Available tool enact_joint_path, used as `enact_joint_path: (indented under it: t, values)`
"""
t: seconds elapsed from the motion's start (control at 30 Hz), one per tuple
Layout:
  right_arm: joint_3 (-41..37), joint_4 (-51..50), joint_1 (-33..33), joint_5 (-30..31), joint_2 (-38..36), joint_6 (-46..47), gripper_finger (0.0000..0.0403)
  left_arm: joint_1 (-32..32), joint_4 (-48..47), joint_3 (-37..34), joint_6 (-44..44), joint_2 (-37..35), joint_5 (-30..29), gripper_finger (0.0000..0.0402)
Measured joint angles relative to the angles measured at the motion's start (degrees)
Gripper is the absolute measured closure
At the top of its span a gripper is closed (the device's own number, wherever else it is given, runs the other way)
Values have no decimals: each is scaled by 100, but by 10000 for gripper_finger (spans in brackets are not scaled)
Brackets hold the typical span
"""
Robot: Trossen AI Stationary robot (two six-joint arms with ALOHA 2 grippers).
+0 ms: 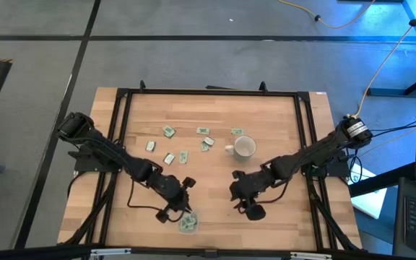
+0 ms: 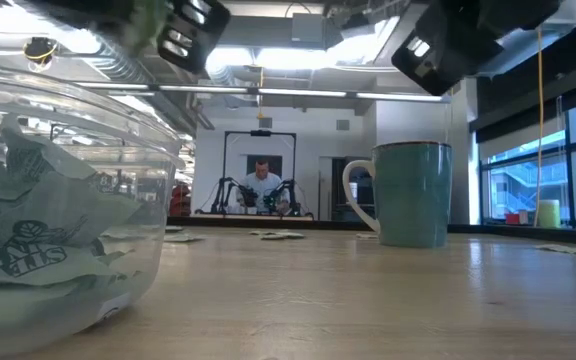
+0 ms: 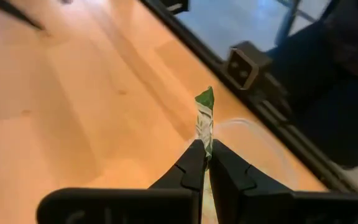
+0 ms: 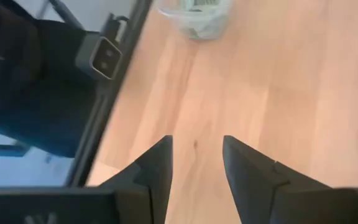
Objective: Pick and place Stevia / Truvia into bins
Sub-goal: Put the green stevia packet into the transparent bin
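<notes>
Several green and white sachets (image 1: pixel 186 143) lie flat on the wooden table's far middle. The clear round dish (image 1: pixel 188 224) sits near the front edge and holds a few sachets (image 2: pixel 28 240). My left gripper (image 1: pixel 181 209) hovers just above the dish, shut on one sachet (image 3: pixel 204 118). The dish shows beyond its fingers in the left wrist view (image 3: pixel 260 149). My right gripper (image 1: pixel 245 204) is open and empty to the right of the dish, above bare table; its wrist view shows the dish (image 4: pixel 197 18) farther off. My left gripper pinches one end of the sachet (image 3: pixel 206 144) between its two fingertips. The sachet shows edge-on and sticks out beyond the fingertips, lifted clear of the table and above the dish.
A teal mug (image 1: pixel 245 147) stands upright right of the loose sachets; it also shows in the low view (image 2: pixel 413 192). A black frame (image 1: pixel 208 92) runs around the table. A person sits at another robot station in the room behind (image 2: pixel 261 182).
</notes>
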Motion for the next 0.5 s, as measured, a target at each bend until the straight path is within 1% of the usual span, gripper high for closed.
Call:
enact_joint_path:
  t: [0.07,0.13,0.27,0.37,0.5]
  values:
    - [0,-13,36,205,0,2,260,-110,-28,0,110,-1,-17,392]
    - [0,-8,31,359,0,7,260,-230,-75,0,184,1,-315,392]
    - [0,-10,28,378,0,7,260,-442,-179,0,186,-1,-937,392]
    - [0,-17,31,372,0,7,260,-563,-235,0,173,0,-1133,393]
    - [0,-21,27,374,2,7,260,-686,-249,28,129,30,-1245,393]
